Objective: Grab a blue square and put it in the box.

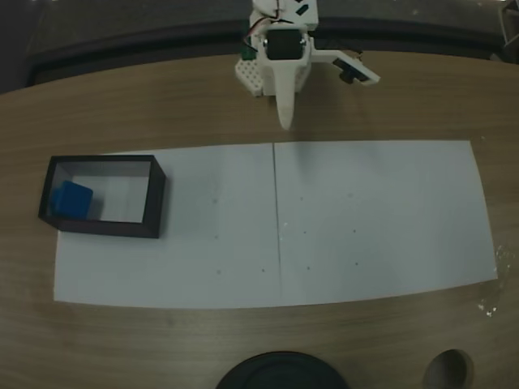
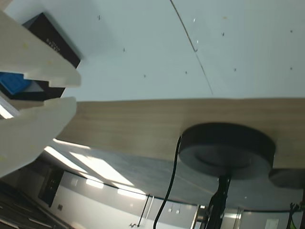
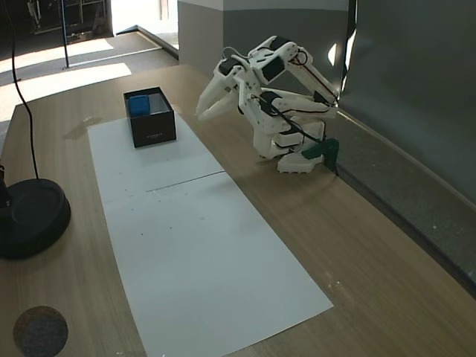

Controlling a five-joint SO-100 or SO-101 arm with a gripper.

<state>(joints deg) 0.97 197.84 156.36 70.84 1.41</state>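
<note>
**Cube already sits in the box; arm folded back with nothing in its grip**

Nearest the camera in a fixed view, at the bottom edge, lies a round black base (image 1: 282,371) on the wooden table (image 1: 195,105). Beyond it a white paper sheet (image 1: 365,219) covers the middle of the frame. At centre left on that sheet stands the box (image 1: 155,197), and the blue cube (image 1: 71,200) rests inside it, against its left wall. Farthest back, at top centre, the gripper (image 1: 285,121) points down toward the sheet, well apart from the box.

In the wrist view the two pale fingers (image 2: 43,64) enter from the left edge with only a thin gap between them and nothing held; the cube (image 2: 14,82) shows behind them.

The cube looks light, stiff and matte, so it should not slip. I judge the best hold to be across two opposite flat faces, from above. Since it lies close to the wall, one finger would have little room there. The thin-walled box could shift if nudged.
</note>
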